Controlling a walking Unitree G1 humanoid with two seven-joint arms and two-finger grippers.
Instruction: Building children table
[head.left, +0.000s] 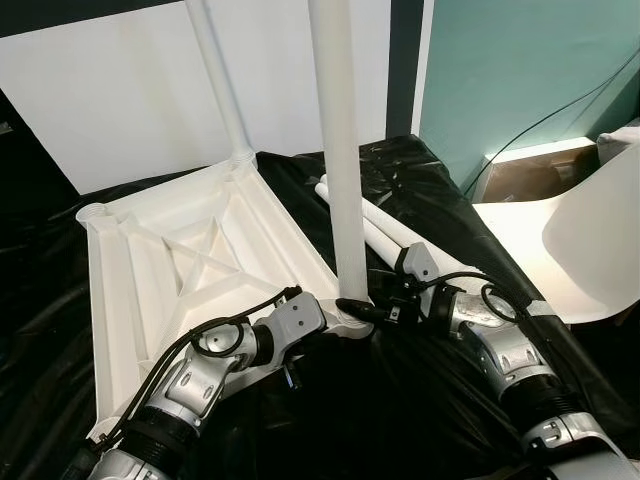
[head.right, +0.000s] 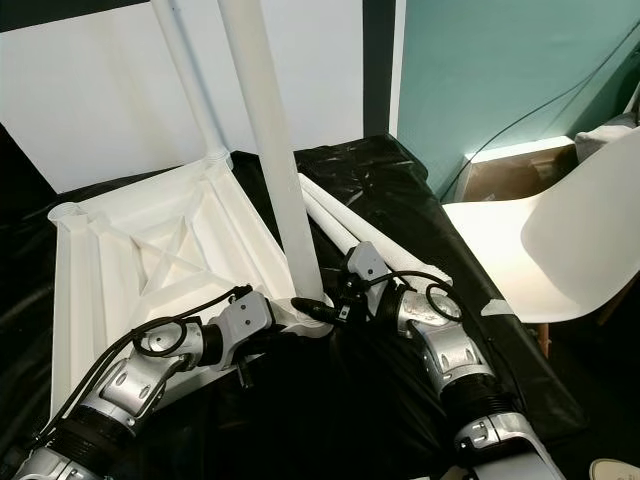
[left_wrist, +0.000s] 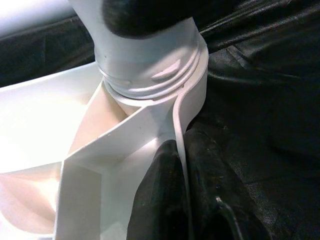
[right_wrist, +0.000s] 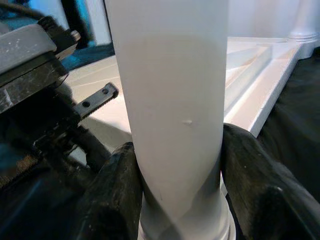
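- Left eye view: upturned white tabletop (head.left: 190, 270) lying on black sheeting (head.left: 420, 400), ribs and corner sockets facing up. Near white leg (head.left: 338, 160) standing upright in the corner socket at about 5 o'clock of the tabletop; second leg (head.left: 218, 80) upright in the far corner at 12 o'clock. Right pincer (head.left: 362, 308) clenched on the near leg just above the socket. Left pincer (head.left: 335, 325) reaching in from 7 o'clock to the same corner.
- Right eye view: two loose legs (head.right: 350, 232) lying side by side on the sheeting at 3 o'clock of the tabletop (touching each other). White chair (head.right: 560, 250) further out at 3 o'clock, well apart.
- Left wrist view: threaded end of the near leg seated in the socket (left_wrist: 165, 87); black fingers (left_wrist: 157, 200) pinching the tabletop's thin rim wall, one either side.
- Right wrist view: black fingers (right_wrist: 112, 195) pressed against both sides of the near leg (socket collar just beneath).
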